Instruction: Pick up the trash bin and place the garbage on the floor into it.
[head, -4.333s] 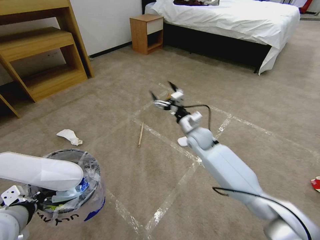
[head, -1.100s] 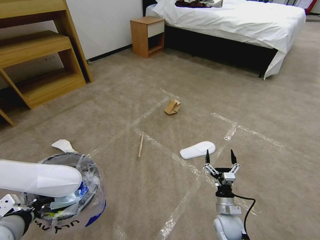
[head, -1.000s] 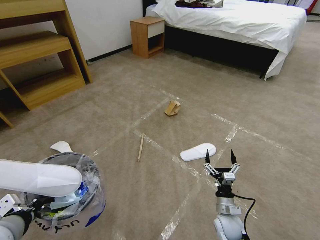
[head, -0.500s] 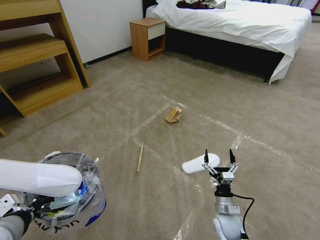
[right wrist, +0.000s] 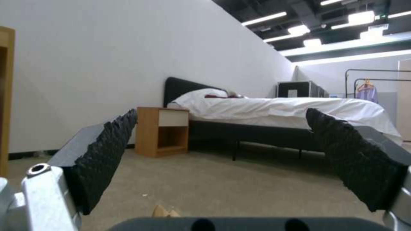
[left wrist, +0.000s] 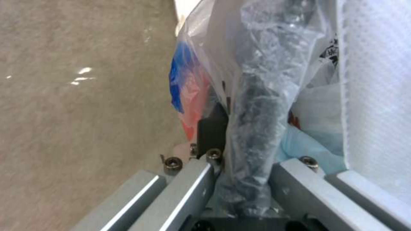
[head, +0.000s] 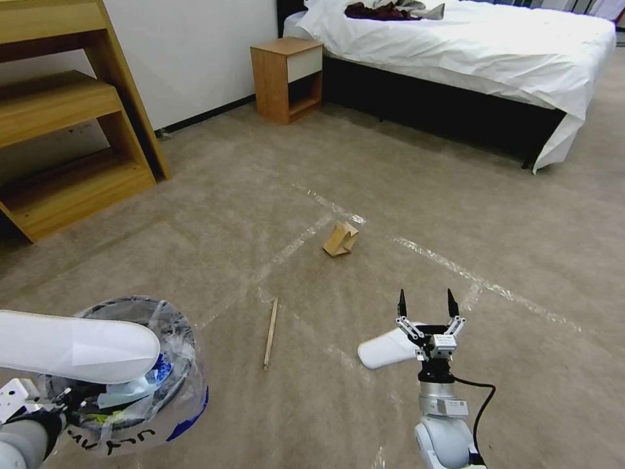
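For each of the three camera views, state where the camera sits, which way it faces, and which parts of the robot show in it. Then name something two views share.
Head view: high on the robot, facing forward and down at the floor; shows the right gripper and the trash bin.
Left wrist view: behind the left gripper, clamped on the bin's rim.
Right wrist view: low, level, facing the bed.
Shared: bed and nightstand.

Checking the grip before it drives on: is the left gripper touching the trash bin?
Touching. The left wrist view shows the left gripper shut on the trash bin rim.
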